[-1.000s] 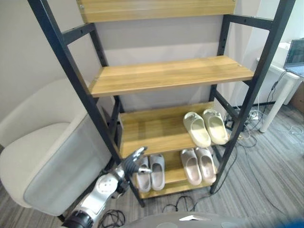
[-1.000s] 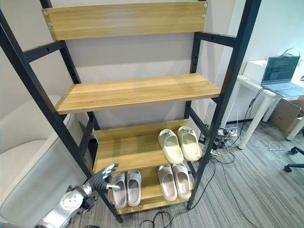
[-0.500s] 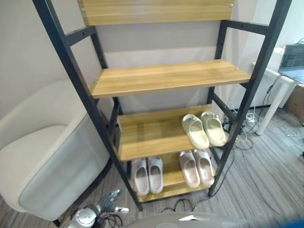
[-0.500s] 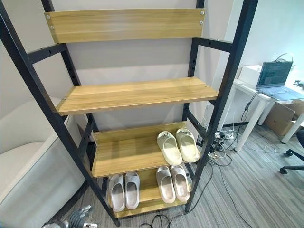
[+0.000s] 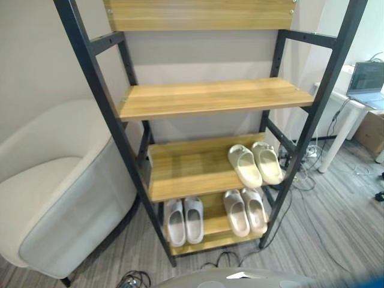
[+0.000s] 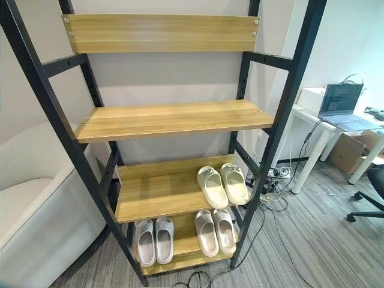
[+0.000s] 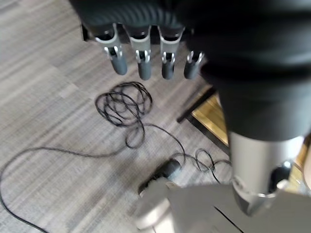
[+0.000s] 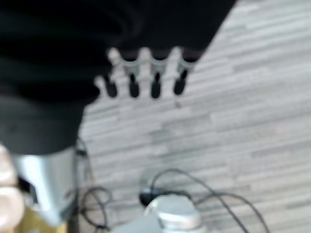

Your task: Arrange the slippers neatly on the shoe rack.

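The shoe rack [image 5: 186, 171] has a black frame and wooden shelves. A cream pair of slippers [image 5: 255, 165] lies side by side at the right of the second-lowest shelf. On the bottom shelf a beige pair [image 5: 245, 211] lies at the right and a pale grey pair [image 5: 184, 220] at the left, toes toward the wall. My left hand [image 7: 144, 58] hangs over the grey floor with relaxed fingers, holding nothing. My right hand [image 8: 143, 73] also hangs over the floor, fingers straight and holding nothing.
A white armchair [image 5: 54, 192] stands close to the rack's left side. A white desk with a laptop [image 6: 339, 102] stands at the right, a cardboard box [image 6: 351, 153] under it and an office chair base [image 6: 366, 207] nearby. Loose cables [image 6: 282, 180] lie behind the rack's right foot.
My left hand has drawn back from the grey pair on the bottom shelf and dropped out of the eye views. The head camera has shifted; the slippers lie as before.
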`<state>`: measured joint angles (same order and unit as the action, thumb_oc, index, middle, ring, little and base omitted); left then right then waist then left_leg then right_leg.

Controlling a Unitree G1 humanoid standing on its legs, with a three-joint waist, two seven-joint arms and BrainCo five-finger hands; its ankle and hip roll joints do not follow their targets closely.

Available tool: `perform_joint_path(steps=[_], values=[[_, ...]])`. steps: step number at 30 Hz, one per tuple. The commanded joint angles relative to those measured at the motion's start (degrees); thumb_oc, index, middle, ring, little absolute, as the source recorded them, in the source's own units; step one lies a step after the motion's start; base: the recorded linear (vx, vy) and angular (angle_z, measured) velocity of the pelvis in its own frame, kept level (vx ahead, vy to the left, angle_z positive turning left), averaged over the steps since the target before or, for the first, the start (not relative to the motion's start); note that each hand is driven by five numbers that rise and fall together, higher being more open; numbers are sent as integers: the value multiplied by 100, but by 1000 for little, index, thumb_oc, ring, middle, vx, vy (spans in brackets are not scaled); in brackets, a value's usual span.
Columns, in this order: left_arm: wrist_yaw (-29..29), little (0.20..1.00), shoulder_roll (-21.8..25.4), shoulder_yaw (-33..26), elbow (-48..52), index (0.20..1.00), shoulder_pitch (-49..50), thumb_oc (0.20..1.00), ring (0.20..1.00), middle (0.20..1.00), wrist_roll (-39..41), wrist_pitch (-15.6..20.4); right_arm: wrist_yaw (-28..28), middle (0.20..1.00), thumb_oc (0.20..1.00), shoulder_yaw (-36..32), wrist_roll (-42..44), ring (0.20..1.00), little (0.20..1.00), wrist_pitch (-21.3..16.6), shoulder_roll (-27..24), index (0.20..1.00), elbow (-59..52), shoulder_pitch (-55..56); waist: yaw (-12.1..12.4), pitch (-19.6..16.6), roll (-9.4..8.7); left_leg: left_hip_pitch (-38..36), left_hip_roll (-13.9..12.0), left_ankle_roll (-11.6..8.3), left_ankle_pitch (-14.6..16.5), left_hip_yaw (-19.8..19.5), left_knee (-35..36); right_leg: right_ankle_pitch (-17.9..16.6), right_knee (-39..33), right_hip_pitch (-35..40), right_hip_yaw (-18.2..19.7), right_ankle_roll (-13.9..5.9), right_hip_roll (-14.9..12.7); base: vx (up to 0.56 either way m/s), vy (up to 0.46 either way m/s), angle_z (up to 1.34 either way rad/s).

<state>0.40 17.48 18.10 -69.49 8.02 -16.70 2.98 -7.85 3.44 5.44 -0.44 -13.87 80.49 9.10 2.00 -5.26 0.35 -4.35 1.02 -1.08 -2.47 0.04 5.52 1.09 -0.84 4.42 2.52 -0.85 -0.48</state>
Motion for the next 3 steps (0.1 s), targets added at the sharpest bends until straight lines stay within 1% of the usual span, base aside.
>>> perform_joint_path(steps=[1, 3], values=[[127, 1000, -253, 18, -111, 1000, -425, 1000, 1000, 1000, -263, 82, -8, 1000, 1000, -79, 326, 1000, 1000, -90, -48, 1000, 144, -216, -194, 188, 155, 115, 155, 192, 227, -145, -257, 176, 330, -176, -313, -310, -46, 0, 0, 0], [132, 1000, -291, 129, -84, 1000, -429, 1000, 1000, 1000, -382, 104, -13, 1000, 1000, -77, 361, 1000, 1000, -102, -8, 1000, 147, -201, -212, 200, 159, 111, 150, 194, 230, -145, -255, 182, 329, -175, -306, -310, -45, 0, 0, 0]])
